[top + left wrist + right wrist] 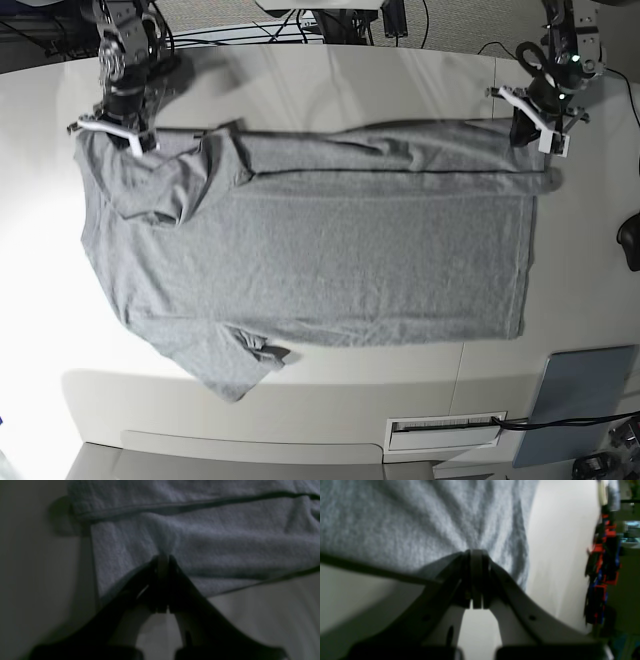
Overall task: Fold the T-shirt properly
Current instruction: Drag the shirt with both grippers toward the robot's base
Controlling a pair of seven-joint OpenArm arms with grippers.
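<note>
The heather-grey T-shirt [320, 260] lies spread across the white table [330, 90], plain side up, with its far long edge folded over toward the middle. One sleeve [235, 365] points to the table's front. My left gripper [532, 125] is at the shirt's far right corner, shut on a pinch of its fabric. The left wrist view shows the closed fingertips of that gripper [163, 557] biting the T-shirt [212, 542] near a hem. My right gripper [112, 133] is at the far left corner, and in the right wrist view it [476, 553] is shut on bunched T-shirt cloth [407, 525].
A flat grey-blue pad [580, 400] lies at the front right corner. A white slotted plate [445, 432] sits on the front edge. Cables [330, 20] run along the back. A dark object [630, 240] sits at the right edge.
</note>
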